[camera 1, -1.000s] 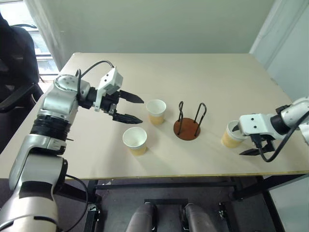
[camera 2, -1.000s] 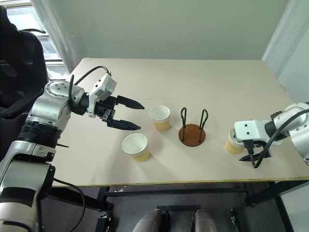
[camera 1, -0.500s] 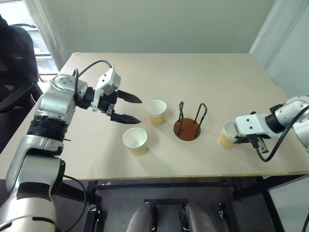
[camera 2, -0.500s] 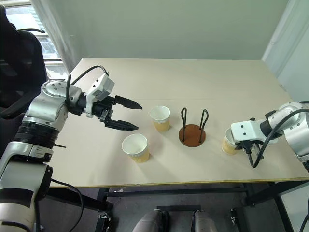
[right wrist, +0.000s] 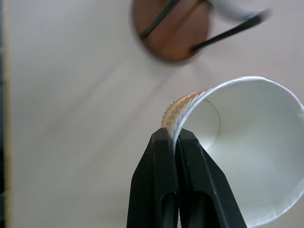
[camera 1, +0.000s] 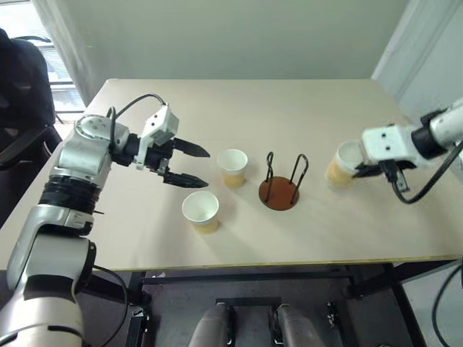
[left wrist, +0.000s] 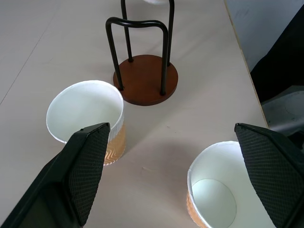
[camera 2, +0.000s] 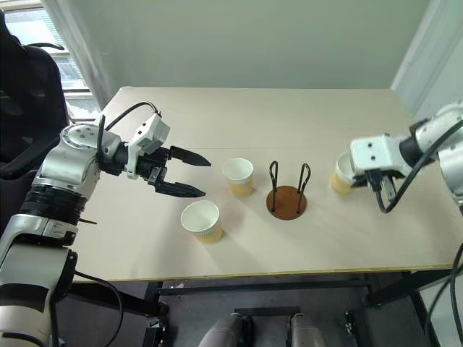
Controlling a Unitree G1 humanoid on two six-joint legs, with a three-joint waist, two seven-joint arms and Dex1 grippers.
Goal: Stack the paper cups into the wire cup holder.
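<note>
Three paper cups total, all empty, white inside, no print or logo I can read on any of them. One cup (camera 1: 339, 167) is pinched by its rim in the right gripper (right wrist: 174, 137), fingers shut tight on the wall, cup tilted and lifted off the table (camera 1: 304, 108), at about 3 o'clock from the wire holder (camera 1: 281, 185). The holder sits mid-table with nothing in it, just the brown disc and two black loops. The other two cups stand upright: one (camera 1: 232, 167) at 9 o'clock just beside the holder, one (camera 1: 201, 210) at about 8 o'clock nearer the front edge. The left gripper (camera 1: 187, 165) hovers at 9 o'clock, fingers spread wide, holding nothing.
</note>
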